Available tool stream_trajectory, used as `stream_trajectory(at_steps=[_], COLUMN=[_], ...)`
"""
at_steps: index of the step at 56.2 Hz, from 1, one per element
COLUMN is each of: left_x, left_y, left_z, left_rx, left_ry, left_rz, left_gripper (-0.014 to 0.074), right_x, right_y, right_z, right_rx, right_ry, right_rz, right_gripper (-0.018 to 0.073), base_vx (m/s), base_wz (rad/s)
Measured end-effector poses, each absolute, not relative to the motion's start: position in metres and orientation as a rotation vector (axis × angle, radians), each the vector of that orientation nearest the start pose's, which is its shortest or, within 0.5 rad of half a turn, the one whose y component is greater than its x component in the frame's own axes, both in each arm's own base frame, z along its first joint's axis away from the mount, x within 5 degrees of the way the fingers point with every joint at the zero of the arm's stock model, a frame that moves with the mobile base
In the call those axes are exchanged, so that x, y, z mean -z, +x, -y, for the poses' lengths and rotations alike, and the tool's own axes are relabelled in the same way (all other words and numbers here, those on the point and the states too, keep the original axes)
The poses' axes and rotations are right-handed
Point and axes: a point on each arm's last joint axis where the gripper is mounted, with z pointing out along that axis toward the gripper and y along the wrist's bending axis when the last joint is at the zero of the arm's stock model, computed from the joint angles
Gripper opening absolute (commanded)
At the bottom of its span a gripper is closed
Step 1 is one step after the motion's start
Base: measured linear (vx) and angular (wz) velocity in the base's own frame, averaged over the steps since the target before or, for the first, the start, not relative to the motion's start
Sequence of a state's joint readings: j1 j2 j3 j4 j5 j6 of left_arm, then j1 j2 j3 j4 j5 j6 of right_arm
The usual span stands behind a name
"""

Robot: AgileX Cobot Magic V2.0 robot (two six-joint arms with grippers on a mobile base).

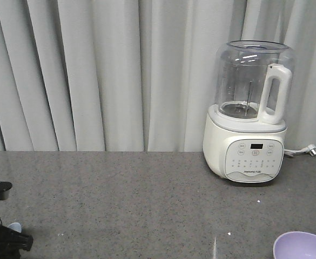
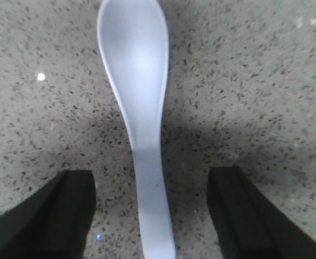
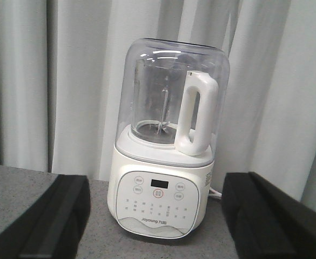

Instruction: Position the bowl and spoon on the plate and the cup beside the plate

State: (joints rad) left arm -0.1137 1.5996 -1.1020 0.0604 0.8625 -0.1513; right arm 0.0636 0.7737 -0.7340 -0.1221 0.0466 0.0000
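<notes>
The white-to-pale-blue spoon (image 2: pixel 139 81) lies flat on the speckled grey counter, scoop away from me and handle toward me. My left gripper (image 2: pixel 153 181) is open low over it. Its black fingers (image 2: pixel 71 199) stand either side of the handle, and neither touches it. In the front view my left arm (image 1: pixel 4 240) sits at the bottom left corner, with a pale bit of the spoon (image 1: pixel 15 227) beside it. The lavender bowl (image 1: pixel 302 247) shows at the bottom right edge. My right gripper (image 3: pixel 155 183) is open, holds nothing and faces the blender. The plate and the cup are out of view.
A white blender (image 1: pixel 248 116) with a clear jug stands at the back right of the counter (image 1: pixel 136 189), its cord plug (image 1: pixel 310 151) lying to its right. Grey curtains (image 1: pixel 93 70) hang behind the counter's far edge.
</notes>
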Motion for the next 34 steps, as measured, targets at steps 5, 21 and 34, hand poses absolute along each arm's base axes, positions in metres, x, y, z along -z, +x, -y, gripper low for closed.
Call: stream_trajectory(at_steps=[5, 21, 34], left_x=[-0.23, -0.217, -0.217], left_y=[0.314, 0.322, 0.325], left_z=[0.032, 0.032, 0.033], left_rx=[-0.022, -0.028, -0.031], left_ry=[-0.005, 0.015, 0.035], left_rz=[-2.861, -2.878, -2.888], left_gripper=[0.0559, 0.0513, 0.0099], right_x=[-0.382, -0.38, -0.38], right_y=[0.165, 0.165, 0.165], right_z=[-0.01, -0.01, -0.01], right_rx=[0.05, 0.052, 0.052], right_ry=[-0.141, -0.141, -0.141], right_rz=[-1.566, -1.586, -1.588], right_gripper=[0.055, 0.055, 0.055], base_vx=[0.0, 0.0, 0.0], base_wz=[0.0, 0.0, 0.0])
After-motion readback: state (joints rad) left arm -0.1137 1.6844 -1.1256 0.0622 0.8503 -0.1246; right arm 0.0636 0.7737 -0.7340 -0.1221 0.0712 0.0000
